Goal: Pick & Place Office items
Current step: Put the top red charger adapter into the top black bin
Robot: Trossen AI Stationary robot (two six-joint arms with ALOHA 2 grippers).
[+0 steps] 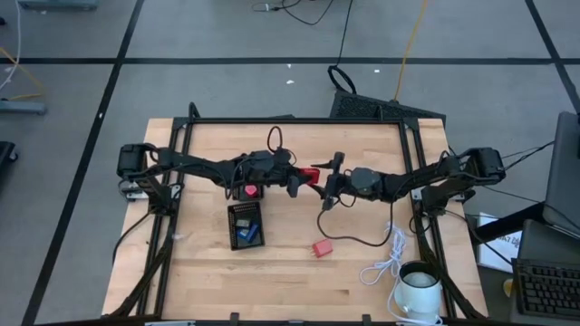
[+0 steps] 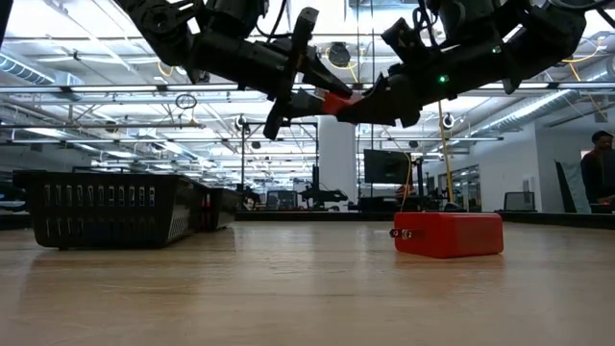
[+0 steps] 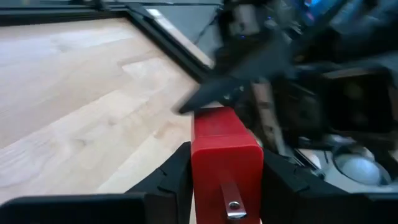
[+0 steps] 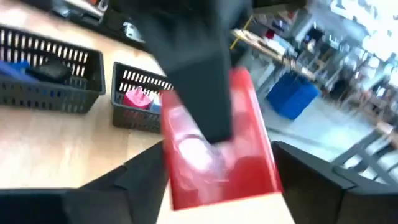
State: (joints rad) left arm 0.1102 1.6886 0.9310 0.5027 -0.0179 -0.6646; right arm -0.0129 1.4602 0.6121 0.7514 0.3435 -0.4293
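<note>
High view: a pale wooden counter is seen, framed by black rails and standing on a grey floor crossed by dark tape lines. Both arms are stretched toward the counter's middle, raised above the wood. Between them a red block is held in the air: the left claw is closed on its sides, as the left wrist view shows with the red block squeezed between the two dark fingers. The right claw meets the same block from the other side; in the right wrist view the block lies between its spread fingers, and whether they grip it cannot be told.

A black tray with blue and dark pieces inside is placed near the middle, on the left arm's side, and a smaller basket with a pink-red piece sits just beyond it under the left arm. A second red block lies flat on bare wood nearer the front, well apart from the tray. A white coiled cable and a white mug are found at the near right corner.

Bare wood is left along the near left edge and the far strip. In the low view an open hall with ceiling lights is seen behind the counter, and a person stands at the far right.
</note>
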